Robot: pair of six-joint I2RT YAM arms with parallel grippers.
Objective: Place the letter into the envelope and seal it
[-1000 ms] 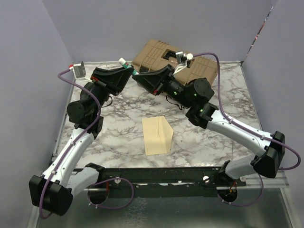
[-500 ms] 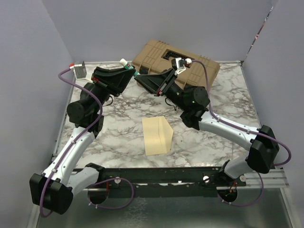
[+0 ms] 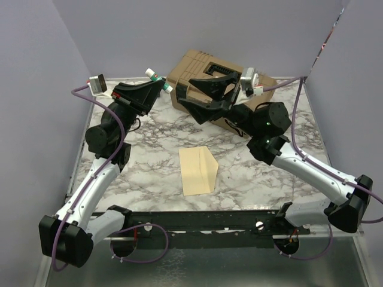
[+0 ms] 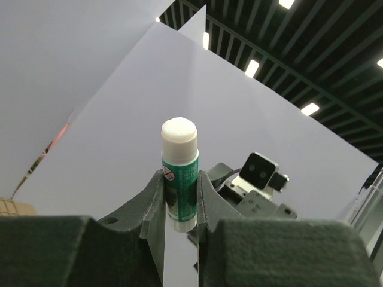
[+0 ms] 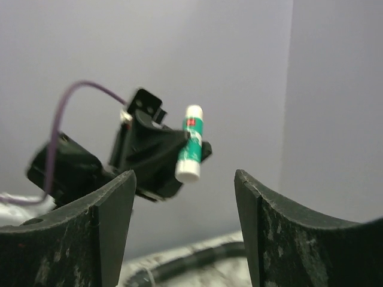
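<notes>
Glue stick (image 4: 179, 173) pinched in left gripper (image 4: 179, 200), held well above worktop (image 3: 149, 155). Right gripper (image 5: 184, 174) spread, empty, aimed at stick. Envelope (image 3: 196, 171) flat mid-worktop; letter not seen apart. Twisting the base knob judged next: white end to be centred between jaws before closing.

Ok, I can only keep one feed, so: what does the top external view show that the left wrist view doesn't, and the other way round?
Only the top external view: the envelope lying flat on the marble table, and the tan toolbox at the back. Only the left wrist view: the ceiling lights overhead. Both: the glue stick clamped in the left gripper.
</notes>
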